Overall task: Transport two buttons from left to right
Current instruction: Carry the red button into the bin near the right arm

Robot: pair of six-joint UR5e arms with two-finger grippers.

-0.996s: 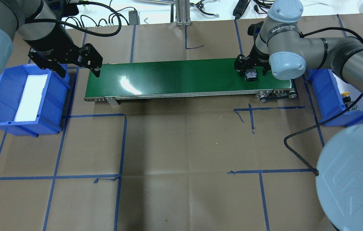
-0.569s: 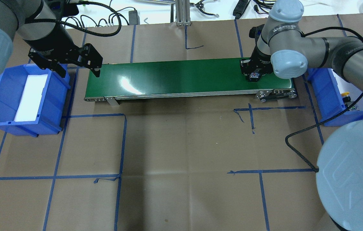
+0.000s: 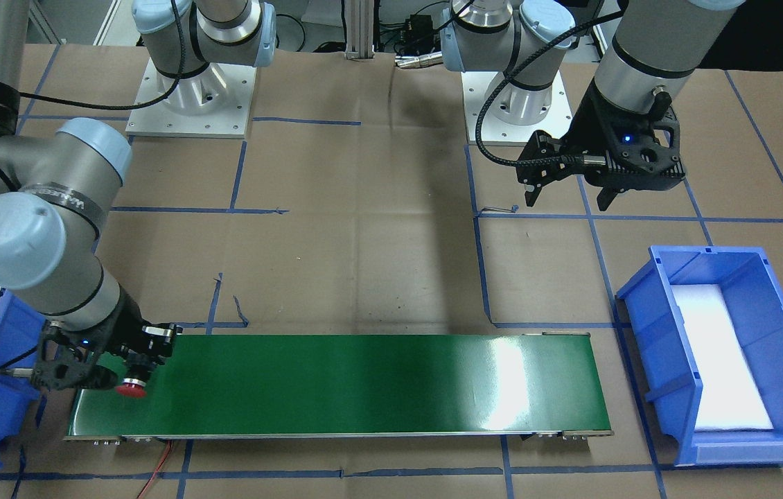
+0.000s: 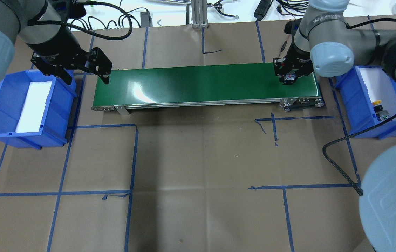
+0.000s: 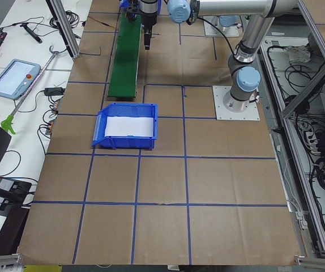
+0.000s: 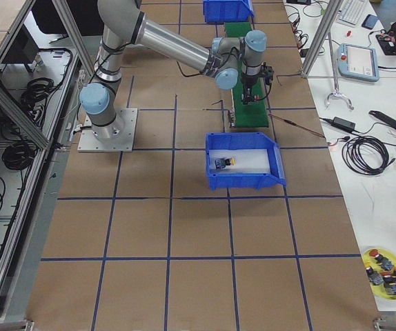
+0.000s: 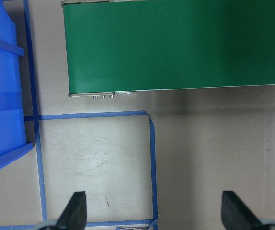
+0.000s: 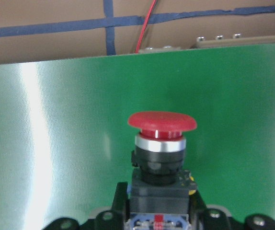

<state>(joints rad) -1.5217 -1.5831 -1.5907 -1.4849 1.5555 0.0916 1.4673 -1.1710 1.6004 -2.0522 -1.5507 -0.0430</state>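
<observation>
My right gripper [image 4: 290,78] is shut on the red-capped button [image 4: 291,77] and holds it over the right end of the green conveyor belt [image 4: 198,84]. The red cap also shows in the front view [image 3: 131,390] and in the right wrist view [image 8: 162,122], with its black collar and grey block between the fingers. The yellow-capped button [image 4: 377,102] lies on white foam in the right blue bin [image 4: 354,105]. My left gripper [image 4: 87,78] is open and empty, hovering by the belt's left end; its fingers [image 7: 77,213] frame bare paper.
The left blue bin [image 4: 59,101] holds only white foam. The brown paper table [image 4: 198,168] carries blue tape lines. Cables and tools lie beyond the far edge. A black cable [image 4: 338,164] loops beside my right arm.
My right gripper closed on the red button and carried it rightward along the belt, nearer the right bin. My left arm has not moved.
</observation>
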